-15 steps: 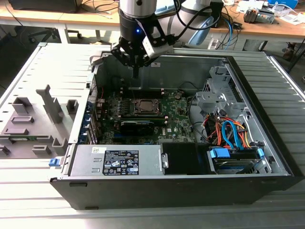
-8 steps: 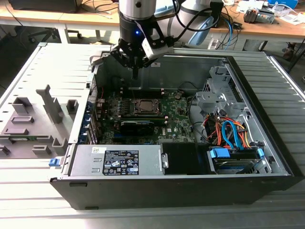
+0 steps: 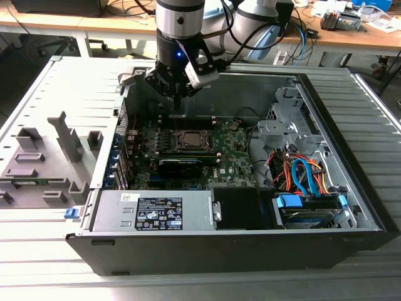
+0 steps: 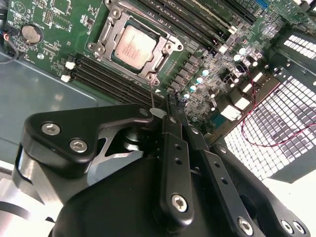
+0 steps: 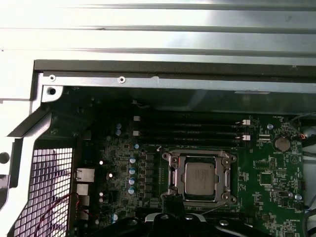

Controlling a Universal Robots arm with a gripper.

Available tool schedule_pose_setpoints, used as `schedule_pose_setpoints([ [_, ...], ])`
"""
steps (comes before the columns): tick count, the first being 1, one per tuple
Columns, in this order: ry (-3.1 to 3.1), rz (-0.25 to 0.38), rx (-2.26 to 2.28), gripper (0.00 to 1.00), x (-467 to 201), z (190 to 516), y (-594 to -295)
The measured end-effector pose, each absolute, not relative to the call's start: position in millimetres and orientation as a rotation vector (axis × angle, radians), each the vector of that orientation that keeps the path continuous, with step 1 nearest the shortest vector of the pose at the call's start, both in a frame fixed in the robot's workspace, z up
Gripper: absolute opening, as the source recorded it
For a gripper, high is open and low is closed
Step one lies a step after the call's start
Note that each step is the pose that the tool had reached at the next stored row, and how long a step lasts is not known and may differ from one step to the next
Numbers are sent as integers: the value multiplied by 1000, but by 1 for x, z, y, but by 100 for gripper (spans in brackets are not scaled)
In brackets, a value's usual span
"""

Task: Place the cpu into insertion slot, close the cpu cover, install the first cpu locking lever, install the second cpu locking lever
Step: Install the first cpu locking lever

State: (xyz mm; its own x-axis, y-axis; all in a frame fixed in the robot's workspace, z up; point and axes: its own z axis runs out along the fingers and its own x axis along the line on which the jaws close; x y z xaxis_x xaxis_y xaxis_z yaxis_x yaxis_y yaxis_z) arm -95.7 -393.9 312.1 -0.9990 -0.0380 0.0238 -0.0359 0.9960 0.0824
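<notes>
The cpu [image 4: 136, 43] lies flat in the insertion slot [image 4: 154, 34], silvery top up; in the first wrist view the cpu [image 5: 200, 178] sits the same way. The cpu cover [image 4: 165, 42] lies down around it as a metal frame. A thin locking lever [image 4: 151, 94] rises from the socket corner nearest my gripper [image 4: 173, 101], whose black fingers [image 4: 174, 148] stand together with nothing visible between them. In the exterior view my gripper [image 3: 178, 99] hangs above the motherboard, just behind the cpu [image 3: 190, 139].
Long black memory slots [image 4: 106, 79] run beside the socket. A drive cage with orange and blue cables [image 3: 301, 175] fills the exterior view's right of the case, with a power supply [image 3: 156, 210] along the front. Grey fixtures [image 3: 37, 157] stand outside at the exterior view's left.
</notes>
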Motion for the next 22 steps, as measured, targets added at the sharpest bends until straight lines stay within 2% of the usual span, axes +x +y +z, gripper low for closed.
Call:
schedule_pose_setpoints([
  [22,-3113,-127,58,11,-96,306,-392],
])
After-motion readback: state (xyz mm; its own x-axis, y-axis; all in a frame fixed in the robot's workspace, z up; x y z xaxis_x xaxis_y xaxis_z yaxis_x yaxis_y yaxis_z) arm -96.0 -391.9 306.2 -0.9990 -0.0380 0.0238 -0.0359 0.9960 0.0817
